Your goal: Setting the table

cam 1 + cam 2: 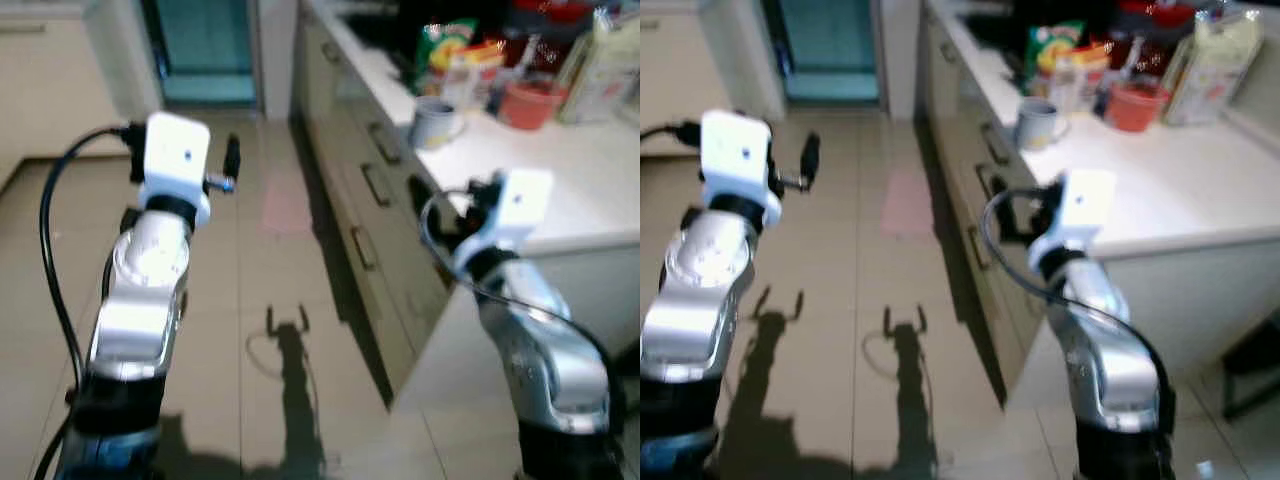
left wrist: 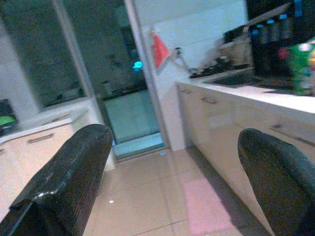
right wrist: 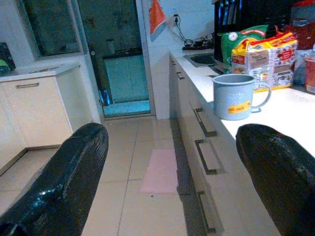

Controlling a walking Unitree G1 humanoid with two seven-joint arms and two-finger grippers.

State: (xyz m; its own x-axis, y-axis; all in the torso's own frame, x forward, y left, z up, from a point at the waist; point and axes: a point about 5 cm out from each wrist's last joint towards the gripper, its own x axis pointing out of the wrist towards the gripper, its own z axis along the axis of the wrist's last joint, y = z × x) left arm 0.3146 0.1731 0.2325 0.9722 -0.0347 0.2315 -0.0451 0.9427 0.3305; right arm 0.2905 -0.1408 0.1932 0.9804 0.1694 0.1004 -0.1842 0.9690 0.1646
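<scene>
I have both arms raised in front of me, nothing held. The left end effector (image 2: pixel 167 187) hangs over the tiled floor (image 1: pixel 270 300) with its fingers apart; the right end effector (image 3: pixel 172 182) is spread too, beside the drawer fronts and level with the white table (image 1: pixel 590 190). Beyond it, near the table's edge, stands the grey mug (image 3: pixel 235 96), upright, handle turned away from the edge. Behind it sit snack packets (image 3: pixel 263 51) and a red bowl (image 1: pixel 528 103). I judge this is the approach: next I'd advance the right arm toward the mug.
</scene>
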